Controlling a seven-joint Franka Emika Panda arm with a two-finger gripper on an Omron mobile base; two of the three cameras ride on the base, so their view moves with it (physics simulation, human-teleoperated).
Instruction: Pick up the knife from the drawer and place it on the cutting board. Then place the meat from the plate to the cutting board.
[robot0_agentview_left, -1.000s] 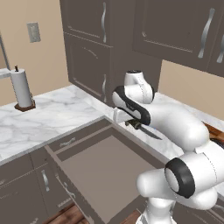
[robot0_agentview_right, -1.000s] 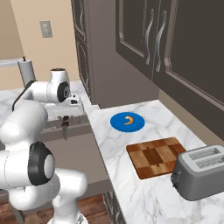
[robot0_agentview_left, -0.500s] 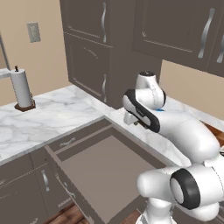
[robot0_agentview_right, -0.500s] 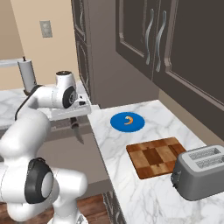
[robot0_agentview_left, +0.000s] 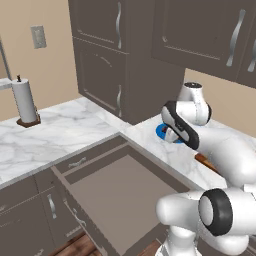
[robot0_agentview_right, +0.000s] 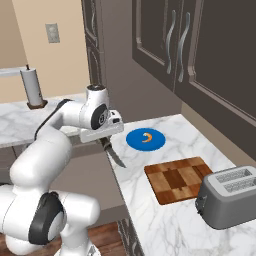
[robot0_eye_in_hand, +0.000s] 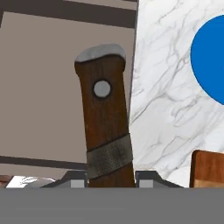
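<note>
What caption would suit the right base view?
Robot tool carries a knife over the counter edge toward the cutting board.

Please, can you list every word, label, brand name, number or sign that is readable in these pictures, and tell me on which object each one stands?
There are none: nothing in these views carries readable text.
The toaster, the paper towel roll and the wall plate are plain.
The knife, held in the gripper, bears only a round metal rivet, no brand mark.

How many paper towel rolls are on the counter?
1. The paper towel roll stands upright on its holder at the far left end of the marble counter, near the wall. Others may sit out of view.
</note>
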